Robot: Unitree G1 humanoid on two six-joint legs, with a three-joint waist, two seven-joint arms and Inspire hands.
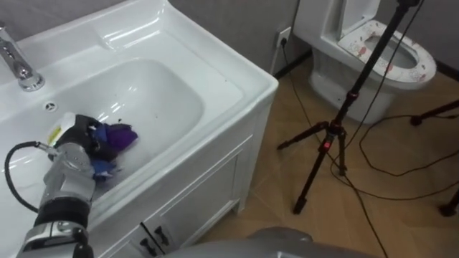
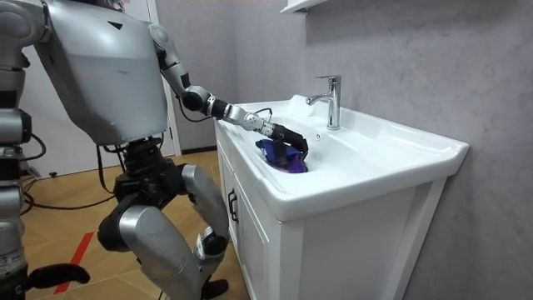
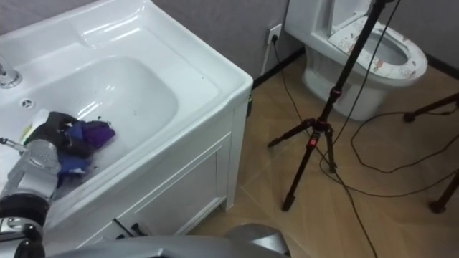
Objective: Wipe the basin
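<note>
Purple cloth [image 1: 120,135] clutched under left hand [image 1: 80,140] fingers [image 1: 99,145] in basin [image 1: 161,93].

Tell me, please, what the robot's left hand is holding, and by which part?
The left hand grips a purple-blue cloth by its bunched bulk; one end sticks out.

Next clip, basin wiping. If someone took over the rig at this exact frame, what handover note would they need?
Left hand: down in the basin, curled on the purple cloth, at the bowl's near slope on the faucet side.
Right hand: hangs by the robot's side, idle.
Done: cloth is gripped and on the bowl; how much has been wiped can't be told.
Left: likely the few dark specks beside the cloth, the bowl's far half, then the rim.
</note>
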